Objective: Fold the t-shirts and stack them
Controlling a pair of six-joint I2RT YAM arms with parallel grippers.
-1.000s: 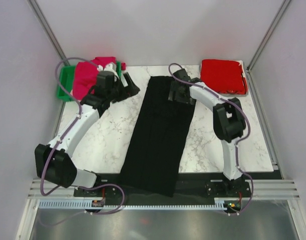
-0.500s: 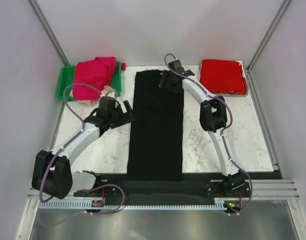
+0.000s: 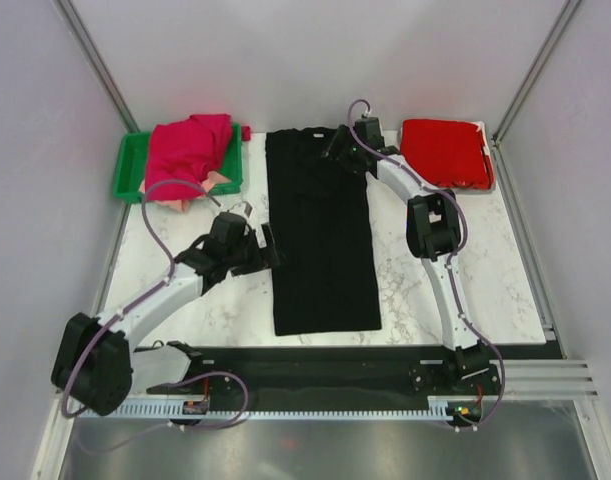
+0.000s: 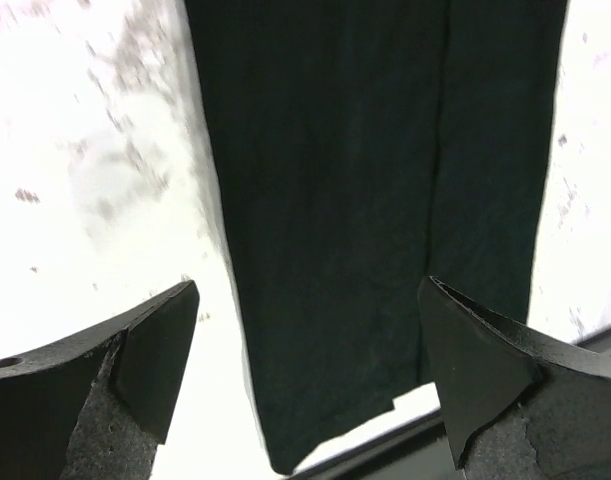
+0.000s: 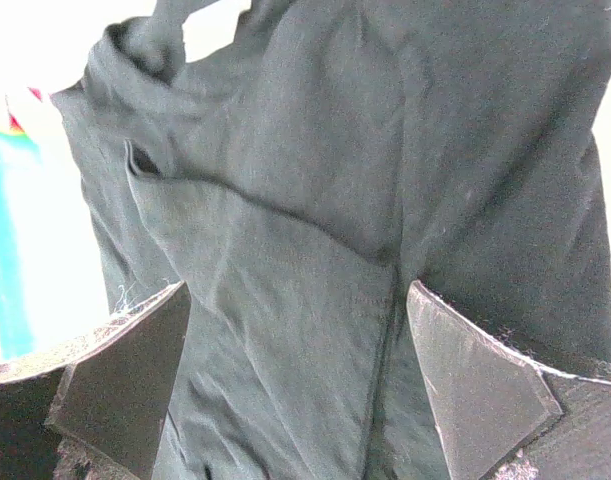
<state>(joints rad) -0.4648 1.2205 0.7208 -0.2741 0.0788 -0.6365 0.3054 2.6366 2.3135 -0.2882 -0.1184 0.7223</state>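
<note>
On the tabletop (image 3: pixel 505 270), top view: the black tee (image 3: pixel 320 240) is laid flat as a long strip. The left fingers (image 3: pixel 269 245) are held wide by its left edge. The right fingers (image 3: pixel 335 150) are spread wide at its far right corner. A red tee (image 3: pixel 443 150) is set far right, a pink tee (image 3: pixel 190 148) in the green bin (image 3: pixel 128 170). L wrist: the black tee (image 4: pixel 365 200) is seen btw the wide left fingers (image 4: pixel 150 340), not gripped. R wrist: wrinkled black tee (image 5: pixel 335 200), seen btw the wide right fingers (image 5: pixel 125 370).
</note>
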